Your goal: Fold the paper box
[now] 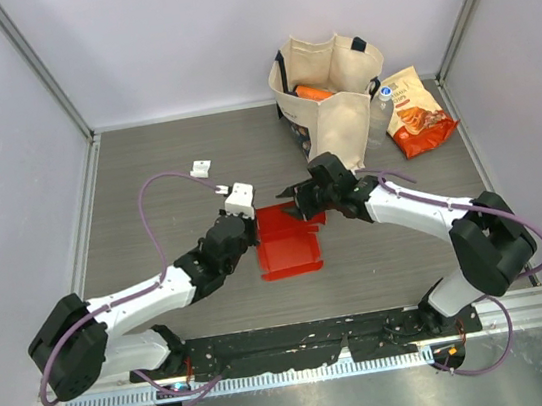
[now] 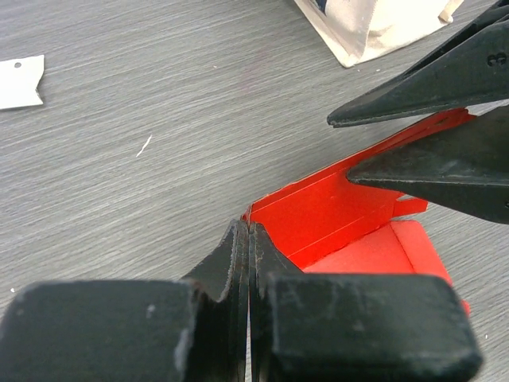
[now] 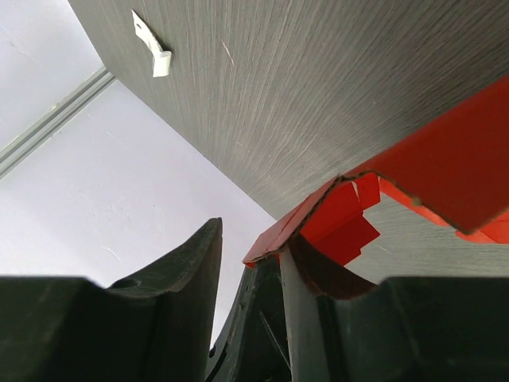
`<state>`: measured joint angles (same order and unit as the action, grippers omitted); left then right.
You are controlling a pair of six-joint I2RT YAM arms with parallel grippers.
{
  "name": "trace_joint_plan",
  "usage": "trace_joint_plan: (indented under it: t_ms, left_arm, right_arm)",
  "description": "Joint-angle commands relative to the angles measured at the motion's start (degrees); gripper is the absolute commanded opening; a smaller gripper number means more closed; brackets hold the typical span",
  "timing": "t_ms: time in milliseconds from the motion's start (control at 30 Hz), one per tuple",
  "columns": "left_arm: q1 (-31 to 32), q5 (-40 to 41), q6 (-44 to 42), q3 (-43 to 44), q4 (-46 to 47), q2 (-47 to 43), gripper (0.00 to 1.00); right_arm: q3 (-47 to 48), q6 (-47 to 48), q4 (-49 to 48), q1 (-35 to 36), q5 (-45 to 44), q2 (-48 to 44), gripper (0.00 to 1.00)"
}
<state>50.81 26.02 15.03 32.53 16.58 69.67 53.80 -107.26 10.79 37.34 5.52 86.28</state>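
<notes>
The bright red paper box [image 1: 287, 246] lies partly folded in the middle of the table, its base flat and its walls partly raised. My left gripper [image 1: 254, 238] is at its left edge. In the left wrist view my left gripper [image 2: 249, 228] is shut, pinching the corner of the box's raised wall [image 2: 326, 211]. My right gripper [image 1: 297, 199] is at the box's far edge. In the right wrist view it [image 3: 235, 247] is open, and the red flap [image 3: 445, 167] drapes over one fingertip [image 3: 270, 278]. Its two spread fingers also show in the left wrist view [image 2: 429, 79].
A beige tote bag [image 1: 328, 94] stands at the back, with a clear bottle [image 1: 381, 105] and an orange-red snack bag [image 1: 418, 112] to its right. A small white piece [image 1: 203, 168] lies at the back left. Grey walls enclose the table.
</notes>
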Motion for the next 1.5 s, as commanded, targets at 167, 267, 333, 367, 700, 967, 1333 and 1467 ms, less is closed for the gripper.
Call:
trace_joint_plan:
  t_ms: [167, 267, 333, 367, 700, 967, 1333, 1467]
  left_arm:
    - [0.6, 2.9, -1.4, -1.0, 4.6, -1.7, 0.0]
    - [0.6, 3.1, -0.3, -0.6, 4.0, -1.8, 0.02]
    - [0.6, 4.1, 1.7, -0.4, 2.1, -2.2, 0.18]
    - [0.5, 4.1, 2.6, -0.1, 1.1, -2.6, 0.26]
    - [0.5, 2.7, 15.0, -4.5, -10.9, -12.7, 0.56]
    - [-0.4, 0.9, 24.4, -6.7, -15.1, -13.3, 0.59]
    - [-18.6, -17.0, 41.8, -12.0, -13.8, -11.3, 0.45]
    - [-22.7, -25.8, 39.9, -9.0, -8.7, -1.7, 0.34]
  right_arm:
    - [-0.3, -1.8, -2.2, 0.2, -1.3, -0.1, 0.25]
    - [-0.9, -2.0, -3.4, 0.1, -1.2, 0.3, 0.12]
    - [-1.8, -2.1, -4.5, 0.2, -0.6, 0.6, 0.04]
    - [-2.2, -2.1, -5.5, 0.2, -0.3, 0.8, 0.0]
    - [-8.6, -0.6, -16.2, 0.2, -0.2, 3.3, 0.0]
    - [-9.0, 1.4, -18.9, 0.2, -2.3, 1.3, 0.01]
    - [-14.5, 3.1, -35.8, 0.1, -2.4, 1.0, 0.0]
    - [-13.9, 2.9, -36.0, 0.1, -2.4, 1.6, 0.01]
